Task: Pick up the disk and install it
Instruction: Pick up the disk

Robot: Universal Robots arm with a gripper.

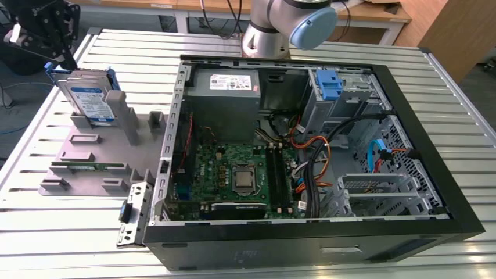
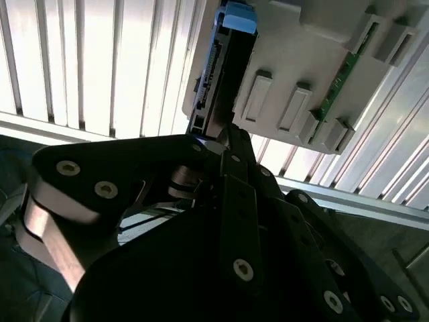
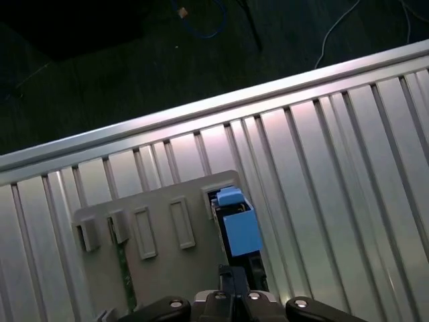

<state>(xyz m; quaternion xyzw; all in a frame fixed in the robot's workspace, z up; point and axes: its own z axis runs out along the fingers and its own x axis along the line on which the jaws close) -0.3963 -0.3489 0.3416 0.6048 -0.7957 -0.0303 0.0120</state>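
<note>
Gripper (image 1: 65,58) hangs close over the top of the disk (image 1: 89,100), which stands on edge in the grey holder (image 1: 78,157) on the slatted table (image 1: 62,232), at the exterior view's left of the open computer case (image 1: 310,238); it is shut on nothing.

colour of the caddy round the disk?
Blue. The caddy shows best in the first wrist view.

We note the gripper (image 2: 216,142) close to the near end of the disk (image 2: 224,74), which stands on edge in a grey holder (image 2: 295,47). A blue caddy (image 2: 239,17) caps its far end. A green board (image 2: 338,79) sits in the holder, on the slatted table (image 2: 87,60).
</note>
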